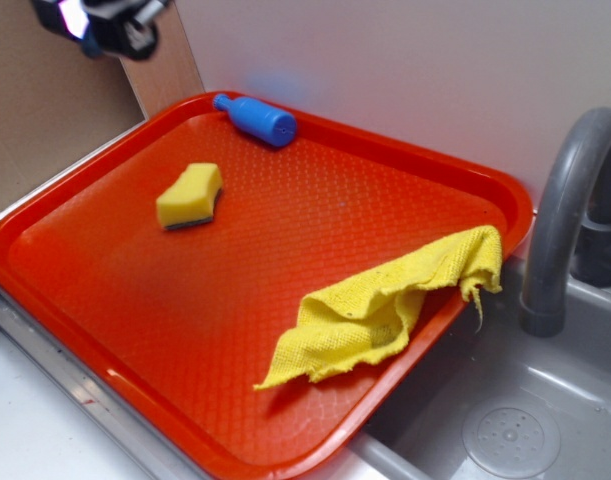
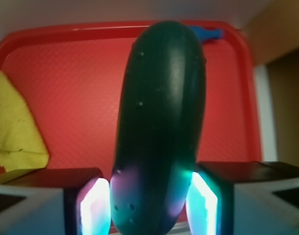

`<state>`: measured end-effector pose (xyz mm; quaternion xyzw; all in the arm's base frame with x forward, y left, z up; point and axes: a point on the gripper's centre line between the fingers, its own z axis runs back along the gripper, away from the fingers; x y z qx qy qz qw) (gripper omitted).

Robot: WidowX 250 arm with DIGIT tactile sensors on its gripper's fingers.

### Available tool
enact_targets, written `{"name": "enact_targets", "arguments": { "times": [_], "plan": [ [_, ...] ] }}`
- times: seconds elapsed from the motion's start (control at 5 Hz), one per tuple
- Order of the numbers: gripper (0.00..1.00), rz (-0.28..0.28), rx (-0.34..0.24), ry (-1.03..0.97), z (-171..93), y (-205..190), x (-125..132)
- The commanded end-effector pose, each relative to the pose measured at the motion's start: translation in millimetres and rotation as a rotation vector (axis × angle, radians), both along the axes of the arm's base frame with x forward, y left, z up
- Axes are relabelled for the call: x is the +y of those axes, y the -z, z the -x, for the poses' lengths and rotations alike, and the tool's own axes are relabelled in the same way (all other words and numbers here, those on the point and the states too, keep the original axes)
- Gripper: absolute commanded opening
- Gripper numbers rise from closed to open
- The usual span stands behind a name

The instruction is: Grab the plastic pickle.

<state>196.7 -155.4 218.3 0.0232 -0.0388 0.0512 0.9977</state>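
Observation:
In the wrist view the dark green plastic pickle (image 2: 161, 122) stands between my two lit fingers (image 2: 95, 205), and my gripper (image 2: 148, 208) is shut on its near end. It is held high above the red tray (image 2: 66, 63). In the exterior view only part of the gripper (image 1: 100, 22) shows at the top left corner, above the tray's far left; the pickle is not visible there.
A blue plastic bottle (image 1: 257, 119) lies at the tray's far rim. A yellow sponge (image 1: 190, 196) sits on the tray's left part. A yellow cloth (image 1: 390, 305) hangs over the right rim (image 1: 505, 190). A grey faucet (image 1: 565, 210) and sink (image 1: 505, 430) lie to the right.

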Motion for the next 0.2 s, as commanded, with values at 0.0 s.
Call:
{"name": "enact_targets", "arguments": {
  "times": [0.0],
  "plan": [
    [0.00,0.000,-0.105,-0.096,18.9,-22.9,2.9]
  ]
}}
